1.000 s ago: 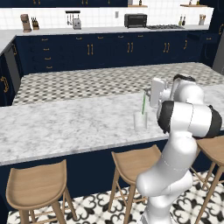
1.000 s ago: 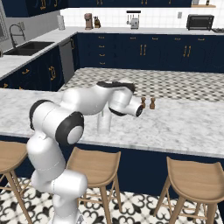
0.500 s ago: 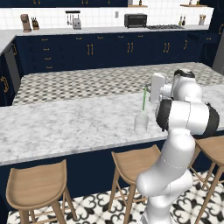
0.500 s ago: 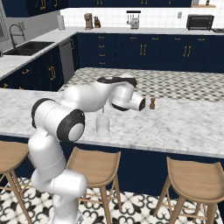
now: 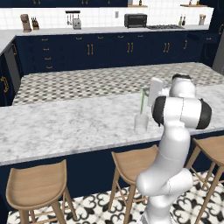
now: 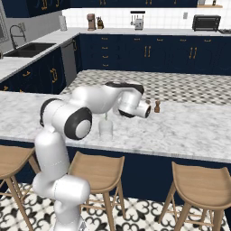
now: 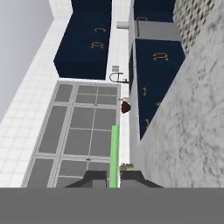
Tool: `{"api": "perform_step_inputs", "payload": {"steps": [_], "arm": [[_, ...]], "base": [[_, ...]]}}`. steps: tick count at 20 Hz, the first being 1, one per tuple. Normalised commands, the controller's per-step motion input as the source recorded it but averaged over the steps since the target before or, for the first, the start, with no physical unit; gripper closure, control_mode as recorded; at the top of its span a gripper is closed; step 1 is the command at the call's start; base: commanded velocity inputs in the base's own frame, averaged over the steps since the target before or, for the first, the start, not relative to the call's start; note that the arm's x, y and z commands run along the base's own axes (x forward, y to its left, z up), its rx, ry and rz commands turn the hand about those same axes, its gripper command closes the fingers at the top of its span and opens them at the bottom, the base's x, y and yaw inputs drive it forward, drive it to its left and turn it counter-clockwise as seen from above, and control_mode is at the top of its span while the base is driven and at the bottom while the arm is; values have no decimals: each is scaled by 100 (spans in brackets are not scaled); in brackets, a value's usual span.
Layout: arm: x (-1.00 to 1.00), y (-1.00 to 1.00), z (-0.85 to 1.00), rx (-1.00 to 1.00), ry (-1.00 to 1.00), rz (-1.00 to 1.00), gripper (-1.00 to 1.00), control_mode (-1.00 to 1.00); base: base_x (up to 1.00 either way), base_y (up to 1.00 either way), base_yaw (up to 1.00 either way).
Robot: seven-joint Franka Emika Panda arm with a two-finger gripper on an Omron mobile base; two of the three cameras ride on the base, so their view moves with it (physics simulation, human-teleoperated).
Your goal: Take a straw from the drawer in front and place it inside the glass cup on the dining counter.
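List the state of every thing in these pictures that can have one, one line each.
gripper: shut on the straw, jaws clamped on either side of it.
straw: held upright, its lower end just above the glass cup.
glass cup: upright on the dining counter, no liquid visible.
dining counter: carries the cup.
stools: standing along the counter front, unoccupied.

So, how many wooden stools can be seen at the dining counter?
3 in the left base view: left stool, middle stool, right stool. More may be hidden beyond the frame.
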Motion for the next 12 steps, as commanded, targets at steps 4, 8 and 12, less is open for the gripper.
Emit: {"api": "perform_step_inputs", "payload": {"steps": [4,8,12], "arm": [[0,-3,-37,0,0,8,100,-100],[1,0,-37,0,1,8,100,-100],[1,0,-43,0,0,7,100,-100]], "base": [[0,0,0],[0,0,0],[0,0,0]]}}
